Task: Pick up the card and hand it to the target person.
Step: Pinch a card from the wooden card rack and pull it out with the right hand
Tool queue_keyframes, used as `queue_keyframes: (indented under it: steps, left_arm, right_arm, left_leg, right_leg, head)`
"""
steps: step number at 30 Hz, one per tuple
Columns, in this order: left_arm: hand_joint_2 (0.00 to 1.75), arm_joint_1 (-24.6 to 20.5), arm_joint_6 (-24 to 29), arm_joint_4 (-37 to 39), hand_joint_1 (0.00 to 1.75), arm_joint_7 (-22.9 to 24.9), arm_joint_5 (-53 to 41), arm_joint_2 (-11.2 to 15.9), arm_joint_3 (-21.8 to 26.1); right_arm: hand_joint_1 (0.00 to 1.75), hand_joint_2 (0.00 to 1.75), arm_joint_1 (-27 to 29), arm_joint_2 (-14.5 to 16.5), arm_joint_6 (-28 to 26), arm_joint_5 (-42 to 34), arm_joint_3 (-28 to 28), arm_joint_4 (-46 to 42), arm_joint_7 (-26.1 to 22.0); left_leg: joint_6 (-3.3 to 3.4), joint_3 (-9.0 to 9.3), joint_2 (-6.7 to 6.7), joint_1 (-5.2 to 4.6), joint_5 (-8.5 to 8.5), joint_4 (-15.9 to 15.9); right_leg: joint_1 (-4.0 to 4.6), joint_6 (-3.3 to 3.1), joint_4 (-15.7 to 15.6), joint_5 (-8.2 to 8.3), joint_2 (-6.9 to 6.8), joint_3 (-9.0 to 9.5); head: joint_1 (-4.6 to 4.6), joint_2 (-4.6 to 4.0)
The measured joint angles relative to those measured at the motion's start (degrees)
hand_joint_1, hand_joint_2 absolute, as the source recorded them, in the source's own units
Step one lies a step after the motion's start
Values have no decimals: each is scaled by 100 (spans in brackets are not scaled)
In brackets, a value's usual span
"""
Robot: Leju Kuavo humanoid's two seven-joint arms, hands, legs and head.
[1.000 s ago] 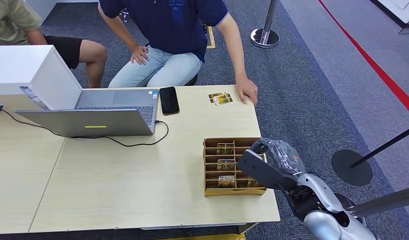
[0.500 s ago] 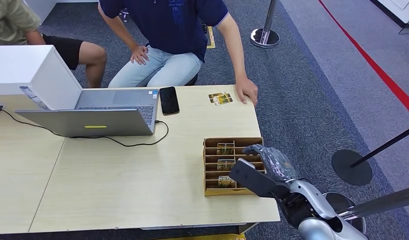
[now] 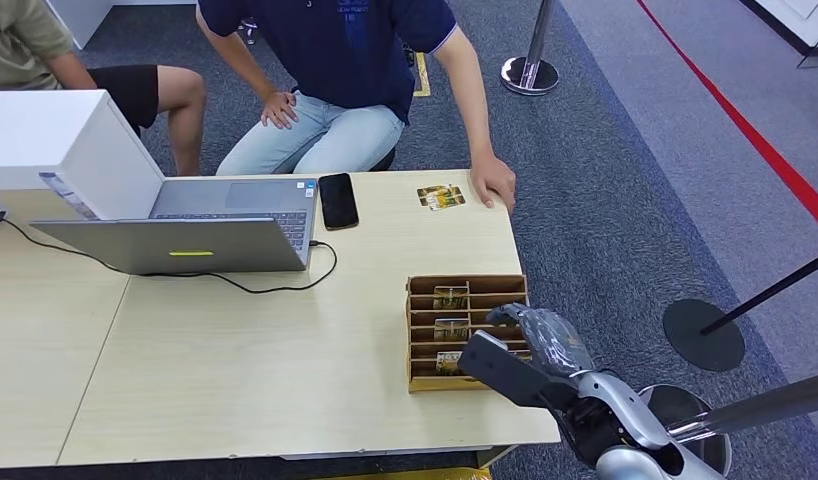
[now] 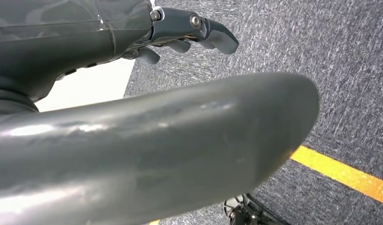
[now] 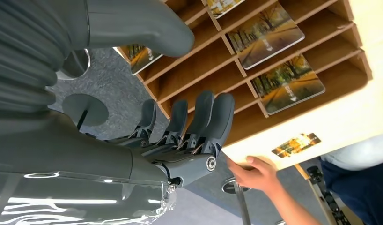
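A brown wooden card box (image 3: 467, 284) stands near the table's right front corner, with several yellow-printed cards (image 3: 450, 298) lying in its slots. My right hand (image 3: 530, 345) hovers over the box's near right part, fingers spread and holding nothing. In the right wrist view my right hand (image 5: 180, 136) has its fingertips (image 5: 213, 110) stretched close over the slots beside the cards (image 5: 288, 84). My left hand (image 4: 194, 28) hangs above grey carpet with nothing in it, fingers loosely apart.
A person in a dark blue shirt (image 3: 345, 40) sits at the far edge, one hand (image 3: 493, 185) on the table next to two loose cards (image 3: 441, 196). A laptop (image 3: 185, 235), a phone (image 3: 338, 200) and a white box (image 3: 55, 140) are on the left.
My right hand has drawn nearer and slightly left, sinking lower over the box's near right slots. The person and the table's things have stayed put.
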Motion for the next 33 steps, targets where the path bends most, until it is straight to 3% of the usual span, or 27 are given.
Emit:
queue_keyframes:
  steps: [16, 33]
  left_arm:
    - [0, -2, 0, 0, 0, 18, -8, 75, -6]
    - [0, -5, -8, 0, 0, 70, -31, 96, -35]
  right_arm:
    - [91, 175, 90, 2, -155, -146, 55, 178, 0]
    - [85, 175, 199, 3, -62, 68, 79, 464, 4]
  left_leg:
    - [0, -1, 0, 0, 0, 0]
    - [0, -1, 0, 0, 0, 0]
  right_leg:
    - [0, 0, 0, 0, 0, 0]
    - [0, 0, 0, 0, 0, -1]
  head:
    - [1, 0]
    - [1, 0]
